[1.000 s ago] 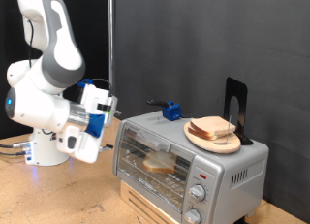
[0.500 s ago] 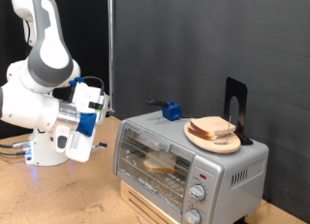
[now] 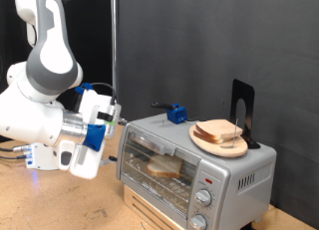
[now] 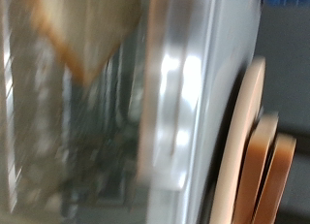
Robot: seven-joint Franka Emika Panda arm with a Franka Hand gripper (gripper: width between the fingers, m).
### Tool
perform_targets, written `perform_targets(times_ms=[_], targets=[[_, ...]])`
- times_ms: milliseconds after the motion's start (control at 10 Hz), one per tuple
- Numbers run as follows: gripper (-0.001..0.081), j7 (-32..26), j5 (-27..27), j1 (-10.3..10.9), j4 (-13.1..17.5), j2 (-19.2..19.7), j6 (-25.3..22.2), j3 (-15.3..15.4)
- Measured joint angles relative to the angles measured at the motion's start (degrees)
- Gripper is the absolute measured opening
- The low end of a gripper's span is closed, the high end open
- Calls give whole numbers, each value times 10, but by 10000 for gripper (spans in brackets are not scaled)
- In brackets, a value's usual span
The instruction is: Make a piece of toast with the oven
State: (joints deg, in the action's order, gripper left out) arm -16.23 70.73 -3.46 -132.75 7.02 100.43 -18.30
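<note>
— How many of each thing were there?

— One oven (image 3: 195, 161), silver, with its glass door shut. One piece of toast (image 3: 164, 167) lay inside it on the wire rack. One round wooden plate (image 3: 221, 143) sat on the oven's roof with a stack of two bread slices (image 3: 221, 132). A small blue object (image 3: 176, 115) and a black stand (image 3: 242, 111) were also on top.

— And the toast relative to the jaws?

— The gripper (image 3: 116, 115) hovered just off the oven's corner at the exterior view's left, apart from the toast, with the door between them. The jaws were open.

— The wrist view?

— Blurred: the toast (image 4: 82, 30) behind glass, the oven's metal frame (image 4: 179, 98), and the plate (image 4: 242, 137) edge-on.
</note>
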Motion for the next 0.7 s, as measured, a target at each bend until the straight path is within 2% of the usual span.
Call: perform_targets(times_ms=[100, 200, 300, 400, 500, 700], targets=[[805, 3, 16, 1, 15, 17, 10, 4], [805, 2, 12, 0, 14, 17, 6, 4], [805, 4, -14, -3, 19, 19, -33, 2], [805, 22, -37, -11, 38, 30, -77, -1], [805, 47, -46, -16, 69, 53, -99, -2], [805, 100, -40, -16, 133, 111, -99, 1]])
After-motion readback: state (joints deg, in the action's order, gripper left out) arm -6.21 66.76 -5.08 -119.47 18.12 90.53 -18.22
